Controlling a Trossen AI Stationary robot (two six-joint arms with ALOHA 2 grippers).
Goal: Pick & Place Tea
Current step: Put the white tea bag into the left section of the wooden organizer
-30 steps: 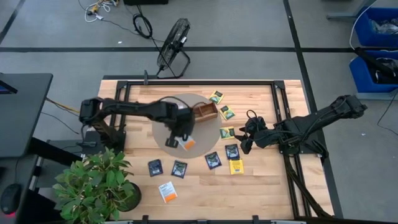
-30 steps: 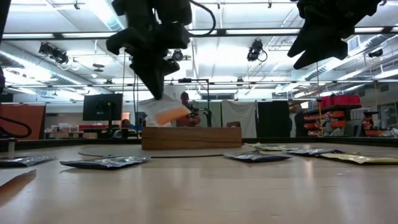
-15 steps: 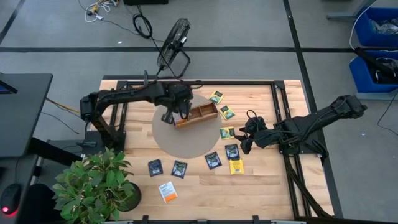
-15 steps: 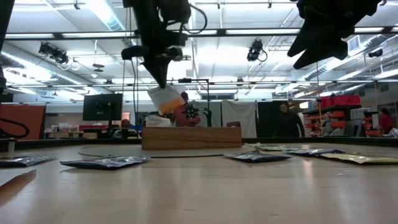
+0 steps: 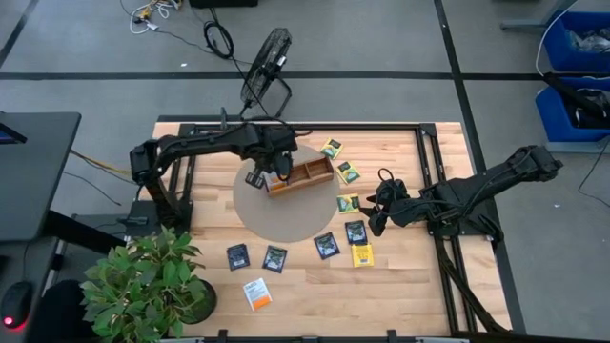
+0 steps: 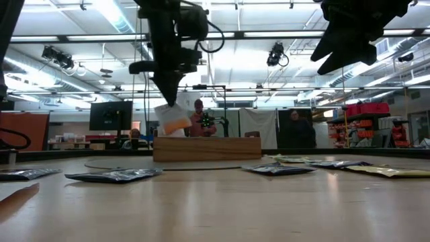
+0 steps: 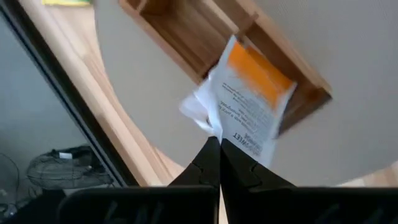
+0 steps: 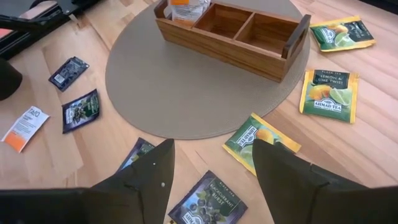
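My left gripper (image 6: pixel 168 101) is shut on a white-and-orange tea packet (image 6: pixel 173 121), which it holds over the left end of the long wooden tray (image 5: pixel 307 175). The tray stands on a round grey mat (image 5: pixel 276 214). Other tea packets lie flat on the table: green-yellow ones (image 5: pixel 348 171), dark ones (image 5: pixel 326 245) and another white-and-orange one (image 5: pixel 255 293). My right gripper (image 8: pixel 211 186) waits open above the packets at the mat's right side, with nothing between its fingers. My left gripper pinches the packet by one edge (image 7: pixel 231 135), near a corner, between its two shut fingertips. The fingers (image 6: pixel 166 91) come from above, pointing steeply down. The packet hangs below them, slightly tilted and clear of the table, its lower edge just above the tray's left end compartment (image 8: pixel 186 18).
A potted plant (image 5: pixel 143 281) stands at the table's near left corner. A black fan (image 5: pixel 265 71) lies on the floor beyond the far edge. Black frame rails (image 5: pixel 305 125) run along the table's sides. People move in the room behind the table (image 6: pixel 199 121).
My left gripper has carried the white-and-orange packet from over the mat's near part toward the table's far edge, up over the tray's left end. The wrist has rolled, so the packet, earlier slanting sideways, now hangs nearly upright. The fingers have stayed shut.
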